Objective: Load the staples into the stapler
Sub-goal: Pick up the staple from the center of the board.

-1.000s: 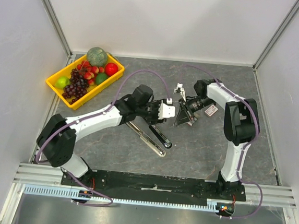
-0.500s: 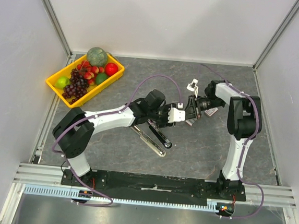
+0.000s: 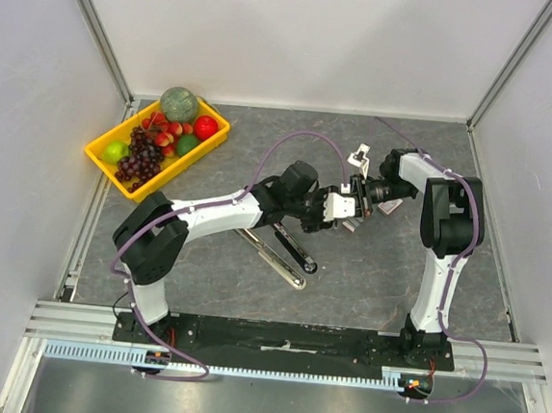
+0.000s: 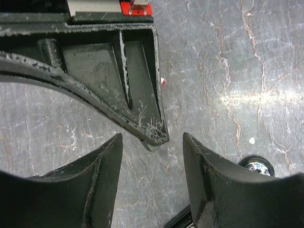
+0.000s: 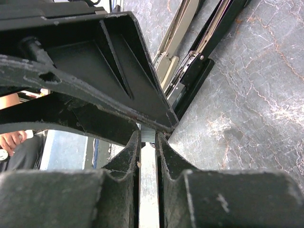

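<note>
My right hand [image 5: 148, 142] is clenched on the staples [image 5: 147, 134], left hand [image 4: 152, 142] released right by it, beyond the stapler [image 3: 289, 251]. I worry a clumsy handoff drops them.

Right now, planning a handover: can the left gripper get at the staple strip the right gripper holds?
Probably yes: left gripper open just before the staple strip, though the shut right gripper crowds it.
</note>
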{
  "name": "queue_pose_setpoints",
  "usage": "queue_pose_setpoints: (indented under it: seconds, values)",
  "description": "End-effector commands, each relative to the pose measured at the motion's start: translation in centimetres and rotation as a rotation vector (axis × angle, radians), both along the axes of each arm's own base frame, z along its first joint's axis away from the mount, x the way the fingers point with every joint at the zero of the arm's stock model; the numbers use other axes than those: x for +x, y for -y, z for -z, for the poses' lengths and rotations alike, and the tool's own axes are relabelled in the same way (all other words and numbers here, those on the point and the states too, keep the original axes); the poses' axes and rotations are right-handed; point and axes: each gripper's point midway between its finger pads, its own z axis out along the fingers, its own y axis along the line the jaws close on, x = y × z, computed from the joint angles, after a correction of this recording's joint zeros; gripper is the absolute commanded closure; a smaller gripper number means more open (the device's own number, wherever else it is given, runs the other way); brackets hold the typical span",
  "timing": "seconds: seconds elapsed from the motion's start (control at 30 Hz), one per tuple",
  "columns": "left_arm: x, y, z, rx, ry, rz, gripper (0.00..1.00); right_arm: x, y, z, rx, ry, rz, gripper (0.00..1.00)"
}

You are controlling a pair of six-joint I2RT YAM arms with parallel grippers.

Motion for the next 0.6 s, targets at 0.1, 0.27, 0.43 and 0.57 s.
queue_pose_setpoints:
  seconds: [0.1, 0.27, 0.43, 0.57]
  values:
    - [-0.9, 2.0, -1.1, -0.031, -0.044, 0.06, 0.43, -1.2, -0.1, -1.8, 0.029, -0.081, 0.015, 0.83]
    - [-1.5, 2.0, -0.9, -0.029, -0.06, 0.088, 0.52, -1.2, -0.2, -1.8, 0.028, -0.085, 0.015, 0.83]
    - [-2.2, 1.5, -0.7, -0.019, -0.049, 0.117, 0.54, -1.1, -0.1, -1.8, 0.026, -0.095, 0.02, 0.83]
    - [-3.2, 1.2, -0.6, -0.016, -0.044, 0.175, 0.54, -0.9, -0.1, -1.7, 0.023, -0.104, 0.023, 0.83]
